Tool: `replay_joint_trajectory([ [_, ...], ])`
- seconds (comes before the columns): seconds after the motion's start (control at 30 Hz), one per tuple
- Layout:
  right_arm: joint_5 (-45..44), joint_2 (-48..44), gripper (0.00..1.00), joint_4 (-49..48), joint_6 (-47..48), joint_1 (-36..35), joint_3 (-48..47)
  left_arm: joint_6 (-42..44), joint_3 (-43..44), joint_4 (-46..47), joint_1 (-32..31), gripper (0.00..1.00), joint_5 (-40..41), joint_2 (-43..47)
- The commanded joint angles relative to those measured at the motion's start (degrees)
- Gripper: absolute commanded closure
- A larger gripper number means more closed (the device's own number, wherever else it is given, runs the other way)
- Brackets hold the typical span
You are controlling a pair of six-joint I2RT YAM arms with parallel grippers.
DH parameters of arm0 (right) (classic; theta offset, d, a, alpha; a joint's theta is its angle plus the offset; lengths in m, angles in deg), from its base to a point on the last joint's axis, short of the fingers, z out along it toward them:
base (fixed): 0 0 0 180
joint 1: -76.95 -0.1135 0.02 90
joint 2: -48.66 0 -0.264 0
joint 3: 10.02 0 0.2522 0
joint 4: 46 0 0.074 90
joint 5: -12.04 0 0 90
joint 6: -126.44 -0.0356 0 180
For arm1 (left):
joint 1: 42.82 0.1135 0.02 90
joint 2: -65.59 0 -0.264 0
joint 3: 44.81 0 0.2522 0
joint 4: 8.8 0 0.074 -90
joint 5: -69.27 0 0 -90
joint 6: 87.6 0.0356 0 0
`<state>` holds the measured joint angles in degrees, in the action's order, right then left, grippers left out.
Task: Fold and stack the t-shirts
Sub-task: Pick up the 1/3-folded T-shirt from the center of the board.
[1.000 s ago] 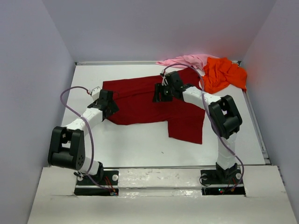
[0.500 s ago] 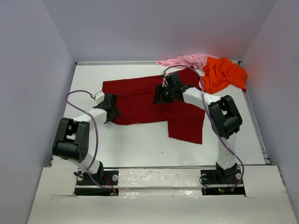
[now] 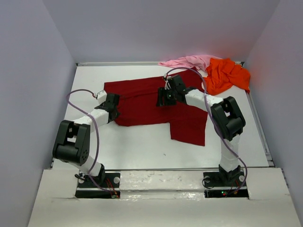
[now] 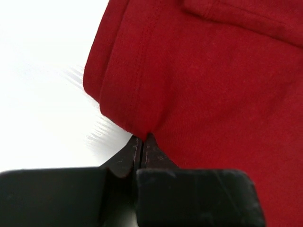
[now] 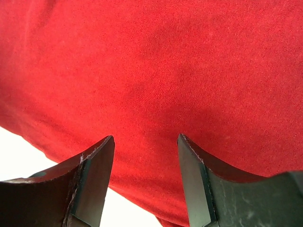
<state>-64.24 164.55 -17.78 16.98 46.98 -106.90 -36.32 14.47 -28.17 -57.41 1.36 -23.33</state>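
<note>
At the edge of the crimson t-shirt (image 4: 213, 94), my left fingers (image 4: 125, 161) clamp it (right fingers (image 5: 94, 175) spread apart).

Red t-shirt (image 4: 213, 85): soft matt knit cloth; a stitched hem is seen.
Orange t-shirt (image 3: 227, 73): matt cloth, crumpled.
Pink t-shirt (image 3: 189, 60): matt cloth.
Table (image 3: 142, 142): smooth white surface, faintly glossy.
Right gripper (image 5: 146, 142): fingers (image 5: 94, 179) of matt black plastic, scuffed pale at the edges.

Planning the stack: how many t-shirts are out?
3: dark red t-shirt spread centrally, orange t-shirt bunched in the far right corner, pink t-shirt beside it. Others could hide underneath.
</note>
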Motion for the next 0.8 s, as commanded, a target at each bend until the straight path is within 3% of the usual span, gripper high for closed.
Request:
replay_joint_trajectory([
  [0.0, -0.53, 0.38, 0.39, -2.15, 0.3, 0.09, 0.06, 1.19, 3.87, -2.47, -0.26, 1.0, 2.87, 4.02],
  [0.2, -1.67, 0.65, 0.39, -2.07, 0.48, 0.09, -0.03, 2.95, 8.01, -6.61, -0.35, 1.0, 2.96, 6.57],
  [0.53, -1.15, 3.02, 0.39, -1.98, -0.75, 0.09, -0.82, 5.5, 6.16, -8.37, -0.35, 0.99, 0.51, 12.11],
  [0.77, -1.15, 4.43, 0.39, -1.71, -1.45, 0.09, -2.14, 6.28, 4.94, -7.32, -0.35, 0.85, -2.23, 12.9],
])
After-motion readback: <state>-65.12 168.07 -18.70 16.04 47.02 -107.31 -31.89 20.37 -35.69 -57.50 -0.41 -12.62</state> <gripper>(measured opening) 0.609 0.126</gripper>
